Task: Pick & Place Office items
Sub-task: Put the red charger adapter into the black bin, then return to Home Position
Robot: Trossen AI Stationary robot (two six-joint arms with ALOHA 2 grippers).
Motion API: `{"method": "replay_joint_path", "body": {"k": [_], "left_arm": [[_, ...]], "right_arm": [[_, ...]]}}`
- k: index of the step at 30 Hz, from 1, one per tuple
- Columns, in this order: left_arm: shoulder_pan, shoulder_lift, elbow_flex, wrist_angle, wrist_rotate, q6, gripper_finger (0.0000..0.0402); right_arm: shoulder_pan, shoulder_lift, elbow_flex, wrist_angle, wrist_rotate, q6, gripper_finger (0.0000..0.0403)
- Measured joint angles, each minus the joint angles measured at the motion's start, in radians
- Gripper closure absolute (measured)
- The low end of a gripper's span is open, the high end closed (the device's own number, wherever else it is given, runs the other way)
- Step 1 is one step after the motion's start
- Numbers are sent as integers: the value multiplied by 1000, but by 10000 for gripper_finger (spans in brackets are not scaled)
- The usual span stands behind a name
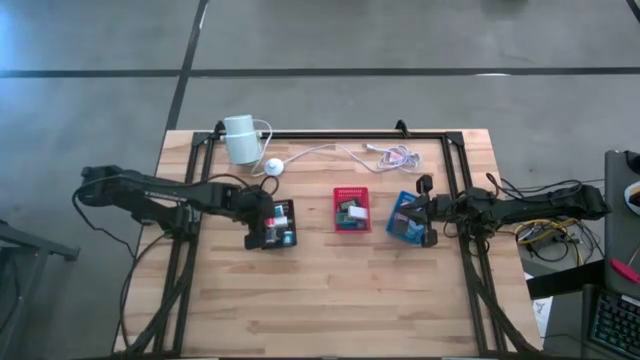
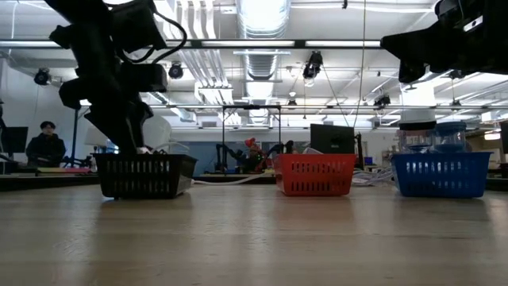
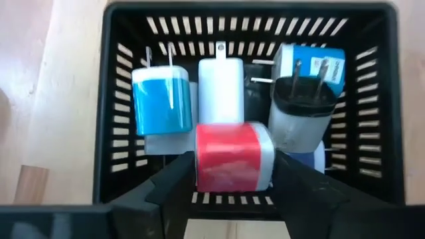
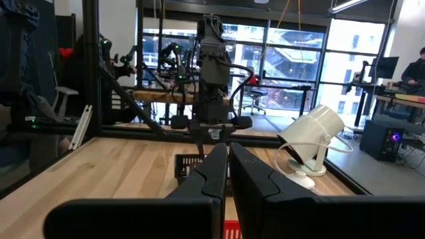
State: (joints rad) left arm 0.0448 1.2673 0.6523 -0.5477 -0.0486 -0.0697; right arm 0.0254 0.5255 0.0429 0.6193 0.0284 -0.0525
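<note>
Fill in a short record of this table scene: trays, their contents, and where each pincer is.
Trays: black tray, red tray, blue tray, in a row
Black tray contents: plug blocks, including a blue one, a white one
Left pincer: in the black tray, fingers either side of a red block
Right pincer: shut, above the blue tray
Elsewhere: white cylinder device

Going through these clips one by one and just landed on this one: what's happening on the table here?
The left pincer is down in the black basket, its fingers either side of a red and white plug block; whether they grip it cannot be told. Around it lie a blue and white block, a white one and a dark-topped one. The right pincer hangs shut and empty above the blue basket. The red basket sits between them.
</note>
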Motion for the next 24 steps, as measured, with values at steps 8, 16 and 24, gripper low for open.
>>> {"method": "replay_joint_path", "body": {"k": [8,16,24], "left_arm": [[0,-9,17,0,0,0,179],[-1,-102,95,-117,0,3,179],[-23,-372,93,-108,5,49,241]], "right_arm": [[0,0,0,0,0,0,390],[0,0,0,-2,0,11,390],[0,0,0,-11,0,33,390]]}}
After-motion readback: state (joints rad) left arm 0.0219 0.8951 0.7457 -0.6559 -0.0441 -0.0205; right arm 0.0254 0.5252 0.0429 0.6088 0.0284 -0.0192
